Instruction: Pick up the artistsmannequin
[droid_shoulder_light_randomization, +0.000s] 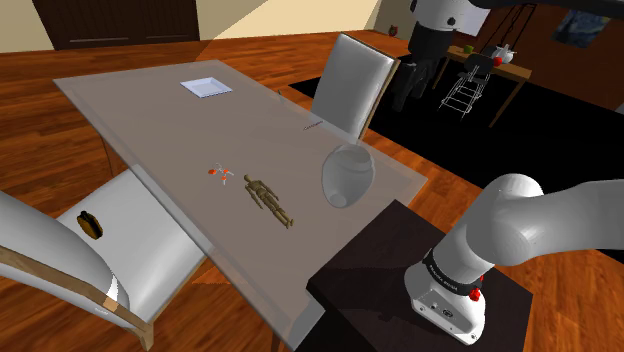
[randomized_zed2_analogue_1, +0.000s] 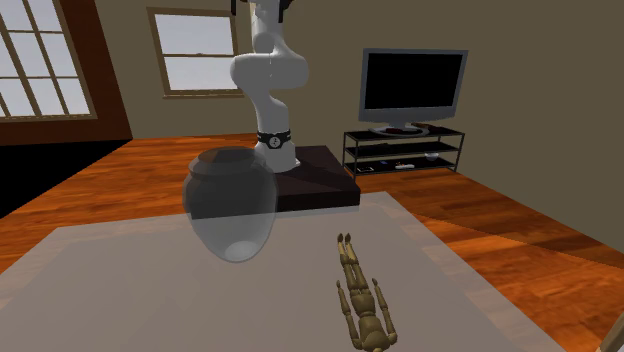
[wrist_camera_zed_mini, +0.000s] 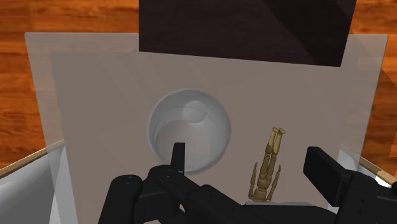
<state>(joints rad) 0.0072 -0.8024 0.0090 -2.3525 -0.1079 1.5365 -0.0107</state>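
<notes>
Pale grey table (droid_shoulder_light_randomization: 140, 120) and its load

A wooden mannequin (droid_shoulder_light_randomization: 270, 200) lies flat near a translucent jar (droid_shoulder_light_randomization: 347, 175) (standing upright). A small orange-and-white object (droid_shoulder_light_randomization: 221, 173) sits close by, a flat white pad (droid_shoulder_light_randomization: 205, 87) well apart.

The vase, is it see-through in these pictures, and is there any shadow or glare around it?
Shoulder view: the vase is translucent grey, the table shows through it, and there is no plain shadow beneath. Second exterior view: its upper part looks darker than its lower part. Wrist view: seen from above, its inside shades from light to dark grey, without glare.
</notes>
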